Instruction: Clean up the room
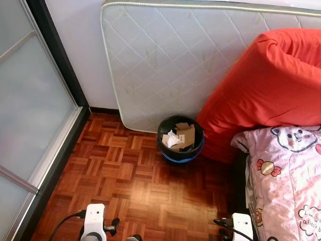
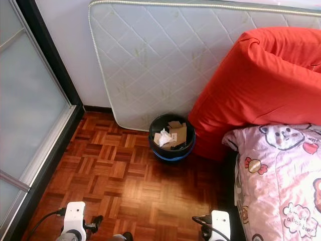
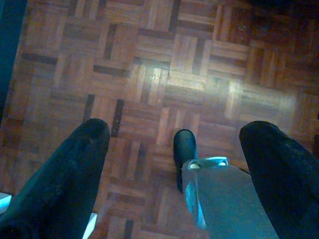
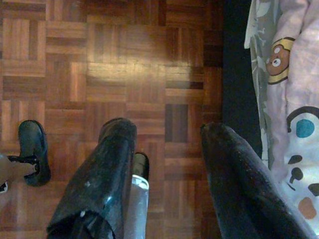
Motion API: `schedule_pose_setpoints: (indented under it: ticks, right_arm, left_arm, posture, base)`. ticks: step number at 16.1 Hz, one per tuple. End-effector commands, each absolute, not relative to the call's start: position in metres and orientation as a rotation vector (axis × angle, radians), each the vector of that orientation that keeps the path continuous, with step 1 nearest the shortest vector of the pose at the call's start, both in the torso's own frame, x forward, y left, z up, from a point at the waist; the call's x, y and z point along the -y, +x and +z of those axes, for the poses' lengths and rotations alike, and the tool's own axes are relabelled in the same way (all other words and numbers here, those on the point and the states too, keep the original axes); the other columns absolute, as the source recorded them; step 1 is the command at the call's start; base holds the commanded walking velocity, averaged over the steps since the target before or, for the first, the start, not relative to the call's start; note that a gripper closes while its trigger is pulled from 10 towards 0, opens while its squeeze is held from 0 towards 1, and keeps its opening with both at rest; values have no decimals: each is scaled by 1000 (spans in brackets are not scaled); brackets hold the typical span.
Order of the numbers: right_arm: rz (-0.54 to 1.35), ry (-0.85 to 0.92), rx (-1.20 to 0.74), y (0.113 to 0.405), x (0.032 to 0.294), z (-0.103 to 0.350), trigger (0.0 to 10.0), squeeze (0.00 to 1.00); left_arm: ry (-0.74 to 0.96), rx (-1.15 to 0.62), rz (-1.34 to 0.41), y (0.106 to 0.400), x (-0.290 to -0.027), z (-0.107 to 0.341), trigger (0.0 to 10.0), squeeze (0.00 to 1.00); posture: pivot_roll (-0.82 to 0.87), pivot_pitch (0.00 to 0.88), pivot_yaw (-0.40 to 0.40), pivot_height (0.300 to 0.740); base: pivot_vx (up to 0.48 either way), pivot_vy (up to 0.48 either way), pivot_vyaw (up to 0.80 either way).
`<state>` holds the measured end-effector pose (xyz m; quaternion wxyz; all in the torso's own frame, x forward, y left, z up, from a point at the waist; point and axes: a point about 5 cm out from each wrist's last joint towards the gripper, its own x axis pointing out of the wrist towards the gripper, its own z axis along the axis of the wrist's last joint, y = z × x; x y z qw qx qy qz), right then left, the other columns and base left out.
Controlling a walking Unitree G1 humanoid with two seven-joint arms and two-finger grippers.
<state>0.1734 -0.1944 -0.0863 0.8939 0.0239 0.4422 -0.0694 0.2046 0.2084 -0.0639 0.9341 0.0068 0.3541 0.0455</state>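
Note:
A black waste bin (image 1: 180, 139) with a blue band stands on the parquet floor against a leaning mattress. It holds cardboard pieces (image 1: 185, 134) and crumpled white paper (image 1: 172, 139). Both arms hang low at the bottom edge of the eye views. In the left wrist view my left gripper (image 3: 177, 137) is open over bare parquet, nothing between its fingers (image 3: 75, 169). In the right wrist view my right gripper (image 4: 167, 132) is open as well, over the floor beside the bed's pink sheet (image 4: 289, 74).
A white quilted mattress (image 1: 170, 60) leans on the wall. A big red cushion (image 1: 271, 85) rests on the floor behind the bed at right, beyond a pink cartoon-print sheet (image 1: 286, 175). A frosted sliding door (image 1: 30, 110) runs along the left. My feet (image 4: 32, 149) stand on the parquet.

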Motion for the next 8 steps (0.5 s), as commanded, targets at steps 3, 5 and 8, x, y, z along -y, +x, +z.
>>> schedule_pose_setpoints:
  ticks: [3, 5, 8]
  right_arm:
    - [-174, 91, -943, 162, 199, -91, 10000, 0]
    - [-175, 92, -944, 162, 199, -91, 10000, 0]
    - [-176, 95, -946, 161, 198, -91, 10000, 0]
  left_arm:
    - [21, -814, 57, 192, -204, -73, 10000, 0]
    - [23, -818, 56, 192, -205, -74, 10000, 0]
    - [26, -821, 55, 192, -205, -74, 10000, 0]
  posture:
    - [136, 161, -34, 740]
    - [137, 160, -33, 740]
    - [137, 160, -31, 740]
  base:
    - [0, 0, 0]
    - [0, 0, 0]
    - [0, 0, 0]
